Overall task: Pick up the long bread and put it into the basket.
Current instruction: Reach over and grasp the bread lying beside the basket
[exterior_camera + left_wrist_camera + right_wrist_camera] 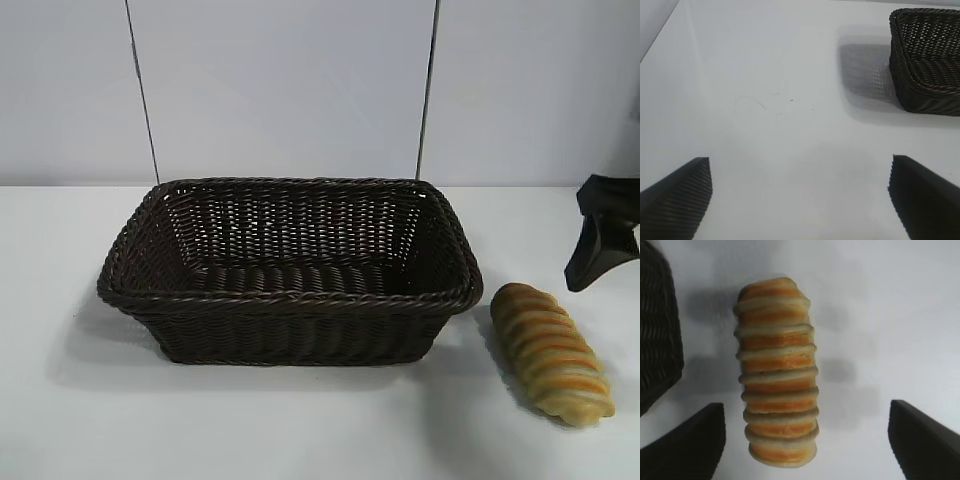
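The long bread [551, 352], golden-orange with pale crosswise stripes, lies on the white table just right of the basket [290, 300], a dark brown wicker one with nothing inside. My right gripper [603, 240] hovers at the right edge, behind and above the bread, apart from it. In the right wrist view the bread [776, 372] lies lengthwise, its near end between the wide-open fingers of that gripper [806, 435], closer to one finger and untouched. My left gripper [800, 192] shows only in its wrist view, open over bare table, with a corner of the basket [927, 60] farther off.
A white wall with two thin dark vertical lines [142, 90] rises behind the table. Bare white tabletop [200, 420] lies in front of the basket and to its left.
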Available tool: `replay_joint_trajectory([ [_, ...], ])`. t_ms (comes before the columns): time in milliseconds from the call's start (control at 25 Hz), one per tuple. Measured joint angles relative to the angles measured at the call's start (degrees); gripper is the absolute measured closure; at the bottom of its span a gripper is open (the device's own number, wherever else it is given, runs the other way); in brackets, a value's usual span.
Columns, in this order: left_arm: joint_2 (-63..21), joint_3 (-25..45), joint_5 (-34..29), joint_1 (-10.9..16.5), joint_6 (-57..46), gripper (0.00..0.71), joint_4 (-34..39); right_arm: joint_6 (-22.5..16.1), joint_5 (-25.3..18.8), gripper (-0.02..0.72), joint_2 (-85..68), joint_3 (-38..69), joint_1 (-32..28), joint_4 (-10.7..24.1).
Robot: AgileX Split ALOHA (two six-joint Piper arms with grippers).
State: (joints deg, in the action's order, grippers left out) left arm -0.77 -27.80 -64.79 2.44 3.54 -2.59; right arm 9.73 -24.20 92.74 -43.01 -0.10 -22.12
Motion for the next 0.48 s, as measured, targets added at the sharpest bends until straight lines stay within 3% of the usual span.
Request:
replay_joint_trajectory([
  [200,0.00,0.00,0.00,0.00,0.00,0.021,0.00,1.95,1.96,0.084,3.50,0.00,0.00,-2.69],
  [480,0.00,0.00,0.00,0.00,0.00,0.021,-0.04,2.10,2.88,0.193,5.47,0.00,0.00,-4.38],
])
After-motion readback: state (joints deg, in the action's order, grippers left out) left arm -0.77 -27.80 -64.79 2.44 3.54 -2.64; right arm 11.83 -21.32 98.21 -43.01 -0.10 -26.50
